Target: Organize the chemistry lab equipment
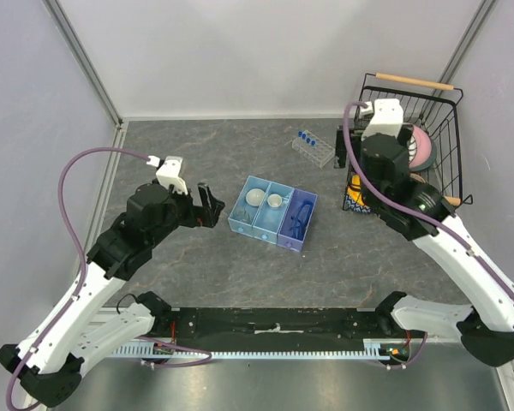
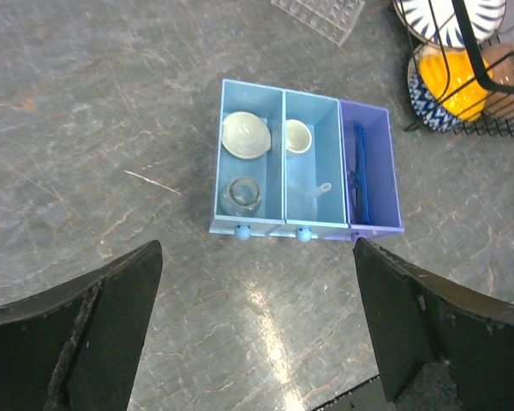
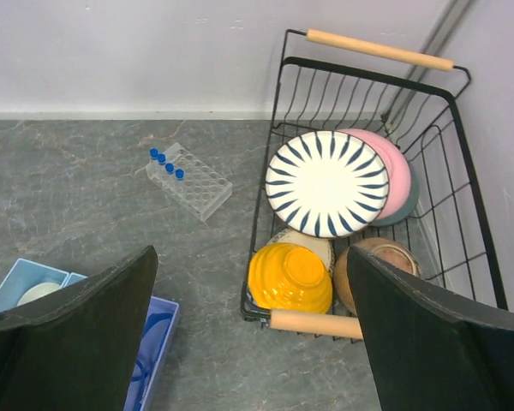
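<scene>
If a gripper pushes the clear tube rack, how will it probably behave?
The clear tube rack looks like thin plastic, so probably light and easy to slide. Its blue-capped tubes stand at one end only, so it may swivel or tip.

Blue-capped tubes (image 1: pixel 306 135) in clear rack (image 1: pixel 319 152)

Black wire basket (image 3: pixel 351 98) (wooden handles (image 3: pixel 379 49)) with striped plate (image 3: pixel 327 182), pink plate (image 3: pixel 397 167), yellow bowl (image 3: pixel 289 278)

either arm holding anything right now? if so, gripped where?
Nothing held. Left gripper open, short of the blue tray; right gripper open by the wire basket.
</scene>
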`<state>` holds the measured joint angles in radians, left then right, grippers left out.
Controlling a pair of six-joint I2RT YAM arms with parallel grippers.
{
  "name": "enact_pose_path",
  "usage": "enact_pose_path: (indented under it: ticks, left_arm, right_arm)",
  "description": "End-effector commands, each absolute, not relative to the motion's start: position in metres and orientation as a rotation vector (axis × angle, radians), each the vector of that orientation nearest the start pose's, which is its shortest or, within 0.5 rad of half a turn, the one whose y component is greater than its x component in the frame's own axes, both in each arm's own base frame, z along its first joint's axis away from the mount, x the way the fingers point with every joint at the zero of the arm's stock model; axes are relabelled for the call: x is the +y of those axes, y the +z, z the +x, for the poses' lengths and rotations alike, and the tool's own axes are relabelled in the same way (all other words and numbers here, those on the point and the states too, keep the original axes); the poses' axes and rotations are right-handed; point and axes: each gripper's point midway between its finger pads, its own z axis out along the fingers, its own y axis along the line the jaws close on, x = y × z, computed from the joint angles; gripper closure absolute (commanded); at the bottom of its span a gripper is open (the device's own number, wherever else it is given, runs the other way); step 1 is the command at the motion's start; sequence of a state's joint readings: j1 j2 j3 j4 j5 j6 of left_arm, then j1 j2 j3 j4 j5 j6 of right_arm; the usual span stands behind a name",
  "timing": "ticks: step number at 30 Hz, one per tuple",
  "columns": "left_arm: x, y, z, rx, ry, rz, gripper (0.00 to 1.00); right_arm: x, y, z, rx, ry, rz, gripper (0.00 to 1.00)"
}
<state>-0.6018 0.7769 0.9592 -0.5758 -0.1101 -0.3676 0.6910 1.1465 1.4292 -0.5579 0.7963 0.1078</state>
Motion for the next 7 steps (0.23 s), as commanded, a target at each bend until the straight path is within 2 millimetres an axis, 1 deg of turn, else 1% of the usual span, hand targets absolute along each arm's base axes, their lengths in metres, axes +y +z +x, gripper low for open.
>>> enact_pose_path:
  ticks: [1, 2, 5, 7]
  left_arm:
    - [-0.133, 0.306, 0.237, 1.881, -0.443, 0.103, 0.00]
    - [-0.131, 0.307, 0.237, 1.879, -0.434, 0.098, 0.00]
    - [-0.128, 0.304, 0.235, 1.891, -0.427, 0.088, 0.00]
    - [-0.128, 0.301, 0.233, 1.903, -0.436, 0.074, 0.00]
  right_arm:
    - [0.081, 0.382, 0.298, 1.759, -0.177, 0.098, 0.02]
    - [0.082, 0.383, 0.293, 1.758, -0.145, 0.086, 0.02]
    - [0.094, 0.381, 0.286, 1.779, -0.052, 0.006, 0.02]
    - [0.094, 0.377, 0.286, 1.776, -0.037, 0.023, 0.02]
